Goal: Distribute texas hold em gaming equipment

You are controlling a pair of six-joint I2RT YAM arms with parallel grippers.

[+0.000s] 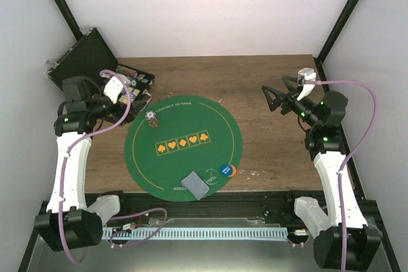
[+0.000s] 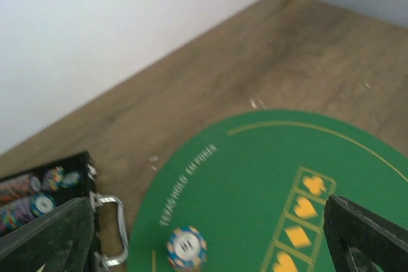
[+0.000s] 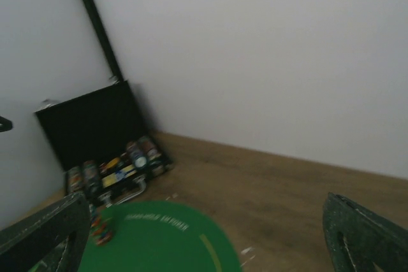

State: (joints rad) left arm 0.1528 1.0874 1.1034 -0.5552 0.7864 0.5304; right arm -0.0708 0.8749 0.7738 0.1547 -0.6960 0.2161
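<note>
The move turns on the chip stack and the left claw. The stack stands upright on the far-left part of the green mat, just right of that claw. In the left wrist view it shows low between the two fingers, a little left of centre. The claw hangs above it, not touching, spread wide and holding nothing. The left arm is clearly the nearer; the right claw is also released and empty, well apart over the bare surface at the far right.

My guess is the left claw needs only a short reach right and down. The stack is round, so no axis matters for the grasp.

The deck lies face down at the mat's near edge, askew to it, between the two arms. The blue disc and an orange one sit just to its right. More chips remain in the open case at far left.
</note>
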